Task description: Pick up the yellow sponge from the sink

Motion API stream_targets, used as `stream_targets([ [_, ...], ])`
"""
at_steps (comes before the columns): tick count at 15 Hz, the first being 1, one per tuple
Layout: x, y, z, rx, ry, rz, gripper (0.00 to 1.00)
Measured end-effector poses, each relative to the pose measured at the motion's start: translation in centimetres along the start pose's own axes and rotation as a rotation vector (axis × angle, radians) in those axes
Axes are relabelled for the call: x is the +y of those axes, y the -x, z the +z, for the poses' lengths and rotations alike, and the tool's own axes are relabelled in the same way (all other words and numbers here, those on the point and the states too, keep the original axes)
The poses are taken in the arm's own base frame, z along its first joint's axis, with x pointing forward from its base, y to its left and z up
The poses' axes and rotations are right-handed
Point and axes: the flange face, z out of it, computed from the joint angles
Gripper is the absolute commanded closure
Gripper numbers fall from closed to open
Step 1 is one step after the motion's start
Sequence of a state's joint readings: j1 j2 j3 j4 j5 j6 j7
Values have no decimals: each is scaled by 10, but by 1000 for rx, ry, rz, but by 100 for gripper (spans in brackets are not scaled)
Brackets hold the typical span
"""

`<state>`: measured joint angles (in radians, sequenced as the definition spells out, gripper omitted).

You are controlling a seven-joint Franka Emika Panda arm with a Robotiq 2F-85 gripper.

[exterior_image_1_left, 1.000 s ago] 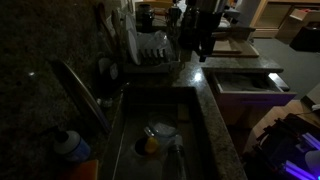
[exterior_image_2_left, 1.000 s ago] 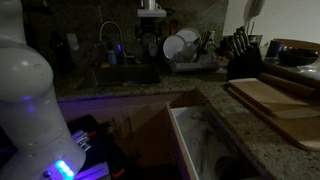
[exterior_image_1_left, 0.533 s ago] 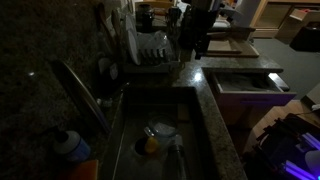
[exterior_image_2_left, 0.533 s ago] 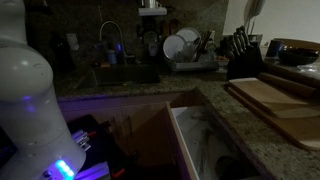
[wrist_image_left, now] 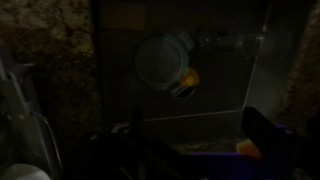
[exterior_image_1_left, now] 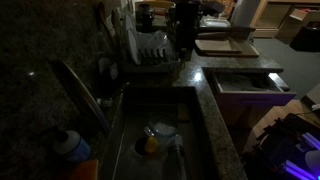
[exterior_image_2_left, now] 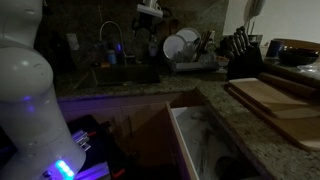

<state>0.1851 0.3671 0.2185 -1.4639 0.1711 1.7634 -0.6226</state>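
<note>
Filling the near side of an exterior view, the robot's white arm [exterior_image_2_left: 25, 90] looms over a dim kitchen. Speckled dark stone countertop [exterior_image_1_left: 222, 135] rims the sink [exterior_image_1_left: 135, 110], a long, deep metal basin seen in both exterior views [exterior_image_2_left: 100, 78] and from above in the wrist view [wrist_image_left: 220, 95]. An open drawer [exterior_image_1_left: 245, 82] juts from the cabinet below the counter, and wooden cutting boards [exterior_image_2_left: 275, 100] lie on the stone. A dish rack [exterior_image_1_left: 150, 50] holding white plates stands at the basin's far end, with the curved faucet [exterior_image_1_left: 80, 92] along one long side.

The gripper [exterior_image_1_left: 184, 52] hangs high above the far end of the sink, just beside the rack and between rack and faucet [exterior_image_2_left: 150, 40]; its fingers are spread fully open.

On the basin floor sits a clear round dish [wrist_image_left: 162, 60], an orange-yellow lump [wrist_image_left: 186, 82] touching its edge. The yellow sponge cannot be picked out with any certainty in the murky basin.
</note>
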Motion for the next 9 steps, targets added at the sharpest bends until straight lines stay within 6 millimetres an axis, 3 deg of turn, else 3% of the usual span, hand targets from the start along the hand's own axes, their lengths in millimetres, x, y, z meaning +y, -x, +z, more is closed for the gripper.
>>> stream_targets([
  [3, -13, -12, -19, -28, -102, 39, 0],
  [9, -11, -16, -7, -21, -142, 23, 0],
])
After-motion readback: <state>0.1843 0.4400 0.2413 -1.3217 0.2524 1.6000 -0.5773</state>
